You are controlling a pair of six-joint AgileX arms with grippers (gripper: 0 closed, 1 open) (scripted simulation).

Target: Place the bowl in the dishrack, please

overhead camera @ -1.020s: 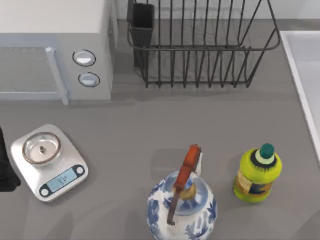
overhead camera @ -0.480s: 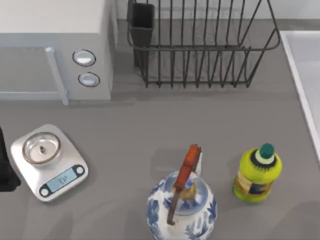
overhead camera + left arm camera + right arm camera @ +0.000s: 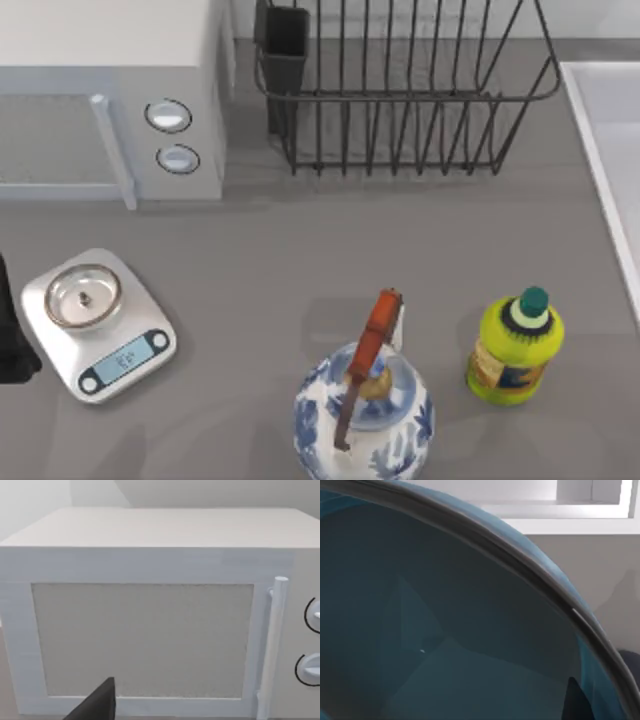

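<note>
The bowl [image 3: 445,630], dark teal-blue inside with a thin rim, sits very close in the right wrist view. In the top view it does not show; the reddish-brown strip [image 3: 368,350], tilted over the blue-and-white jar [image 3: 365,420] at the front, is the jar's handle. My right gripper [image 3: 602,680] has one dark fingertip [image 3: 575,700] inside the bowl's wall and a dark part outside the rim, shut on the rim. The black wire dishrack [image 3: 400,90] stands at the back centre with its cutlery cup [image 3: 285,45] at its left corner. My left gripper [image 3: 8,340] is parked at the left edge.
A white microwave [image 3: 110,100] fills the back left and faces the left wrist view [image 3: 150,630]. A steel kitchen scale [image 3: 98,325] sits front left. A yellow-green bottle [image 3: 515,350] stands right of the jar. A white sink edge [image 3: 610,150] runs along the right.
</note>
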